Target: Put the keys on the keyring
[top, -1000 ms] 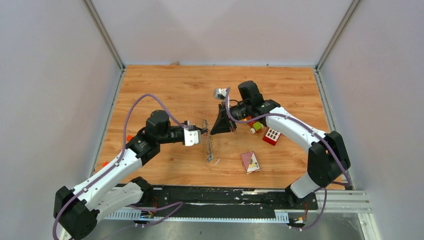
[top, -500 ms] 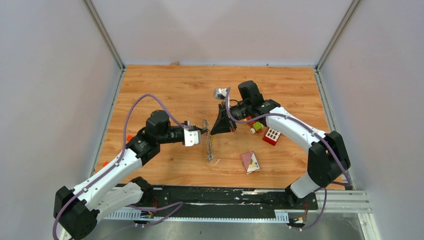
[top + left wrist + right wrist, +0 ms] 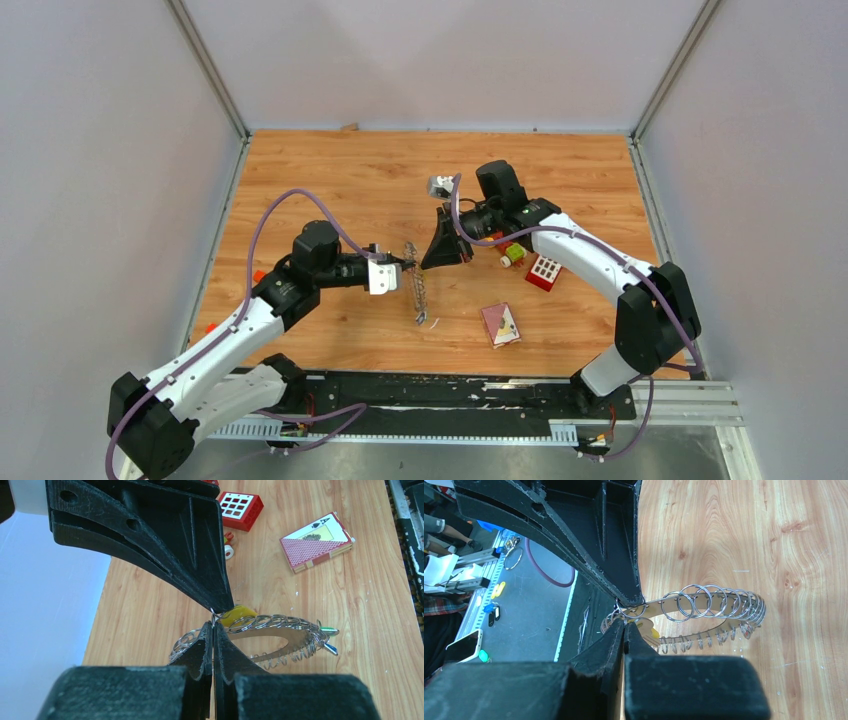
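1. The keyring (image 3: pixel 416 285) is held up over the table (image 3: pixel 330 180), between the two arms. It is a flat loop with lots of little wire rings on it. I cannot tell if its low end touches the table.
2. The left gripper (image 3: pixel 213 629) is squeezed tight on one end of the keyring. It is the one that holds the keyring up.
3. The right gripper (image 3: pixel 624 626) is squeezed tight too. Its tip meets the left tip at that same end of the keyring, nose to nose.
4. The yellow key (image 3: pixel 239 614) sits right beside both tips and touches the keyring. I cannot tell if the right gripper pinches the key's own loop or just a little ring next to it.
5. I think the step now is to work the yellow key's loop onto the keyring.
6. To do it well, the left gripper should hold very steady. If the keyring wobbles, the thin wire can slip away.
7. The right gripper should make tiny, slow pushes along the keyring. A big tug could pull the keyring out of the left grip.
8. The two tips are so close that they can bump, so go gently.
9. Do not let go until the key hangs on the keyring by itself. A dropped key would land under the keyring.
10. The card pack (image 3: pixel 316 541) and the red block (image 3: pixel 240 510) lie well apart from the keyring, on the right arm's side, so they are not in the way.
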Motion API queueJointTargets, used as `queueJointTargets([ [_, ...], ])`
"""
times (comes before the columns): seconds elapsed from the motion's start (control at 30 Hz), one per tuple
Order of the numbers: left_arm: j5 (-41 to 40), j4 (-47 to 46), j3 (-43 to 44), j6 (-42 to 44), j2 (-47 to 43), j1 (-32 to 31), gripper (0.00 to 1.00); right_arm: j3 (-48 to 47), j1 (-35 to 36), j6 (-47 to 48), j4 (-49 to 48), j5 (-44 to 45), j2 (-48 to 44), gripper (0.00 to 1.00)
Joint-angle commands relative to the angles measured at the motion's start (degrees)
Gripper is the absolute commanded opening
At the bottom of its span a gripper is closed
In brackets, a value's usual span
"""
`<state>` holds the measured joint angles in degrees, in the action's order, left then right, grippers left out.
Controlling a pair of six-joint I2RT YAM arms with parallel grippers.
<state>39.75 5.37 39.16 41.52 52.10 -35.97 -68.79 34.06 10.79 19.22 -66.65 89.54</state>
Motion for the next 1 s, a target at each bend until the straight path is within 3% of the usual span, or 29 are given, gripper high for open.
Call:
queueJointTargets([
  [0.0, 2.7, -2.1, 1.1, 0.8, -0.7, -0.2, 0.0, -2.6, 0.0, 0.8, -1.3, -1.2, -0.1, 0.0],
  [0.97, 7.6, 1.2, 1.3, 3.9, -1.9, -0.2, 0.0, -2.2, -1.5, 0.7, -1.2, -2.2, 1.2, 0.0],
])
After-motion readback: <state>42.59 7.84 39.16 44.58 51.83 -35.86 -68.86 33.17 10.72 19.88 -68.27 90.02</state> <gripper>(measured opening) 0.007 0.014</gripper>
